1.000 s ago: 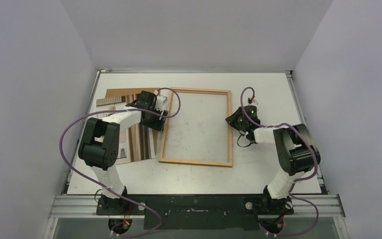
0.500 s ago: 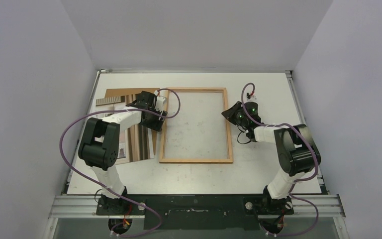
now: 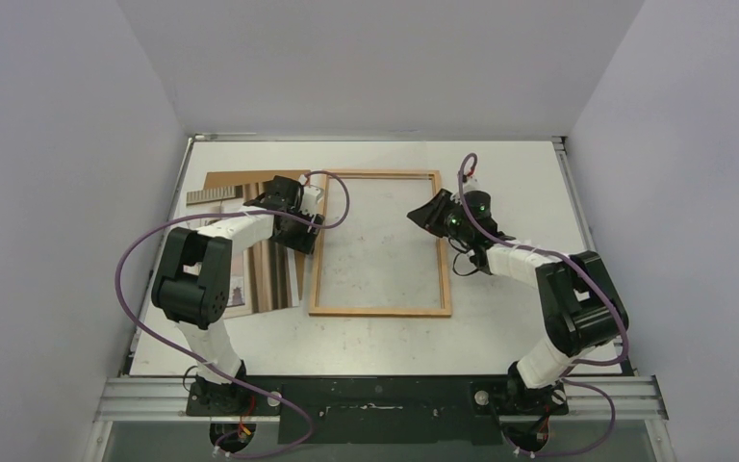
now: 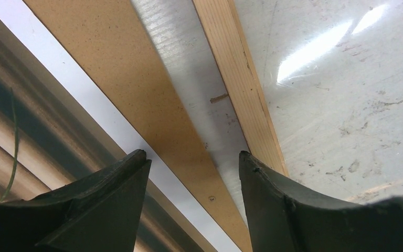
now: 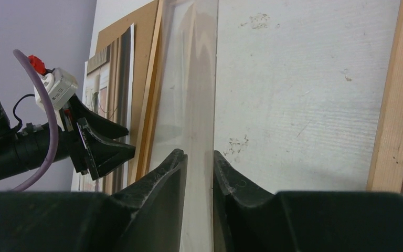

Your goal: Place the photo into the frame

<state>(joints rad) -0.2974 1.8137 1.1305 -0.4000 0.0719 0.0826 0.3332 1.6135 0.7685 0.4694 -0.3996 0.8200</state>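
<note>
Bare grey walls (image 3: 67, 144) are enclosing a white surface (image 3: 520, 164), with robot arms (image 3: 192, 279) (image 3: 568, 298) bolted to a metal rail (image 3: 385, 397): a robotics lab.

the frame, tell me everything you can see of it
The frame is a large rectangle: narrow light wooden border, nothing in it, lying flat on the table, its clear glossy pane held raised by the right gripper. The open left gripper sits by its left rail, the right gripper over its right part; the left one's contact can't be told.

We see bright, even overhead light, soft shadows; white glare streaks the frame (image 4: 320, 47); wrist views blur up close.
</note>
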